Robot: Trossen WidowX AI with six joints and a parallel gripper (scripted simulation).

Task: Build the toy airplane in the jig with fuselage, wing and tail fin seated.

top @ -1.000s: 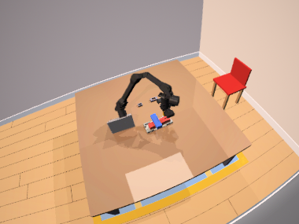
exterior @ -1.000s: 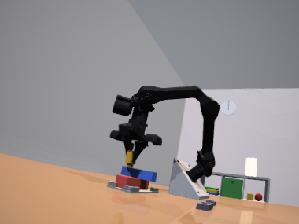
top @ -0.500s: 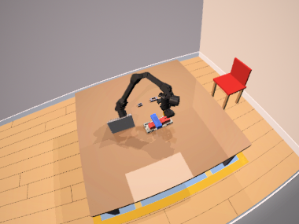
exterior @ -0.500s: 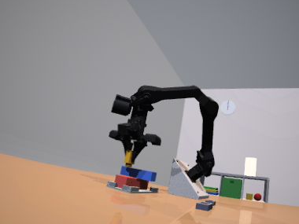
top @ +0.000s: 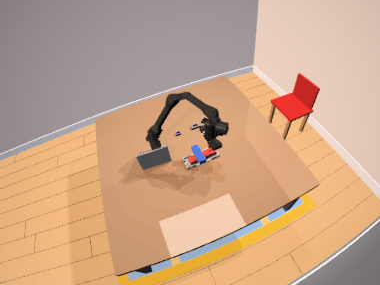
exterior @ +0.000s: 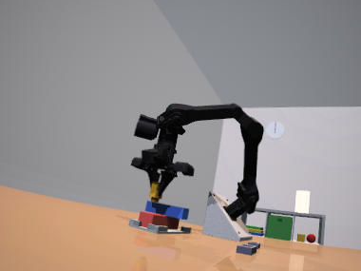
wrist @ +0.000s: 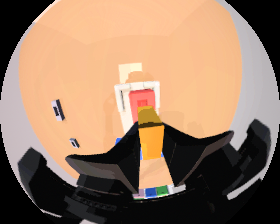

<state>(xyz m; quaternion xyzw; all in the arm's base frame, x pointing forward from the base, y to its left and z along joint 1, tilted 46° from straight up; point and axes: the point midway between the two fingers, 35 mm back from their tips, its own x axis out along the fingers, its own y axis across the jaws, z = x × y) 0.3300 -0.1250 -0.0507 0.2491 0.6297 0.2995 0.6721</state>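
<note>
Near the middle of the table (top: 145, 201) (exterior: 85, 220) (wrist: 185, 65), well in from every edge, the hand (top: 212, 146) (exterior: 155, 191) (wrist: 146, 123) was grasping the yellow tail fin (exterior: 155, 190) (wrist: 151, 142). Its two fingers were only a little way apart, one against each side of the fin, which pointed down from between them. Below lay the pale jig (top: 188, 165) (exterior: 160, 230) (wrist: 119, 97), resting on the table. The red fuselage (top: 210, 153) (exterior: 151, 220) (wrist: 142, 95) sat in its cradle, and the blue wing (top: 198, 154) (exterior: 167, 210) (wrist: 118, 141) lay across the top of the fuselage. The fin was over the end of the fuselage nearer the right-hand edge of the table as the top view showed it; whether its tab touched the socket could not be told. Two small dark holders (top: 195, 126) (exterior: 247, 249) (wrist: 58, 110) lay apart from the jig, farther from the table's near edge in that same view.
</note>
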